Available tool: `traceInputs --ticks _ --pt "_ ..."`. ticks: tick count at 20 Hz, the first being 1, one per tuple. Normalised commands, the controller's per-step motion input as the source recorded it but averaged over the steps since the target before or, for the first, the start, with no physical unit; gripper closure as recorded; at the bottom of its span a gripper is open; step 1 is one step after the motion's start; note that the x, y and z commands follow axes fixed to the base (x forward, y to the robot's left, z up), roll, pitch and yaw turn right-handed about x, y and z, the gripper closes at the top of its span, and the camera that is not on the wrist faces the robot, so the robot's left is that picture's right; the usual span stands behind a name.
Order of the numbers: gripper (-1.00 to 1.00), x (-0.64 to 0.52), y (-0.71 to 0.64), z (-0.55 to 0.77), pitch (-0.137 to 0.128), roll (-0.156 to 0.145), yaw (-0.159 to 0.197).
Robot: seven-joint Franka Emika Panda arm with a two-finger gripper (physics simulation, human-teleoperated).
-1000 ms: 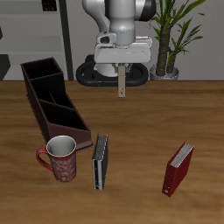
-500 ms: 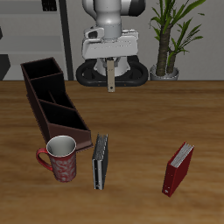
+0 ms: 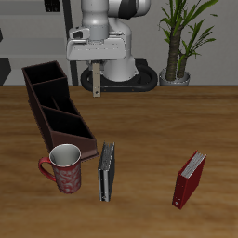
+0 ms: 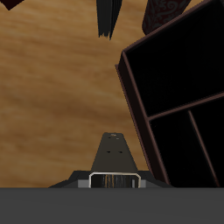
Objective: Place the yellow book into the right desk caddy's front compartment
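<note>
Yellow book [image 3: 96, 79] gripped in hand [image 3: 96, 63] — wrist view shows right desk caddy [image 4: 175, 96] below

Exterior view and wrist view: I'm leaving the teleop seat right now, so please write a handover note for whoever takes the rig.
Gripper: hangs above the back of the table, near the far end of the long dark maroon three-cell right desk caddy. It carries the yellow book; its fingers are shut on it.
Thin black and grey book: on the table near the front edge, beside the red-patterned mug, just past the caddy's near end, untouched.
Done: the yellow book is grasped and lifted; no book is in the caddy.
Left: carry the book over and put it in the caddy's front compartment.
</note>
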Motion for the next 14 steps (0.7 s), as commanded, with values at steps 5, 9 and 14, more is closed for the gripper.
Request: traceInputs --ticks 5,9,14 --pt "1.00 -0.06 -0.31 0.08 -0.003 0.003 0.007" --pt "1.00 0.01 -0.38 0.14 -0.017 -0.007 0.043" --pt "1.00 0.05 -0.18 0.12 -0.035 -0.005 0.075"
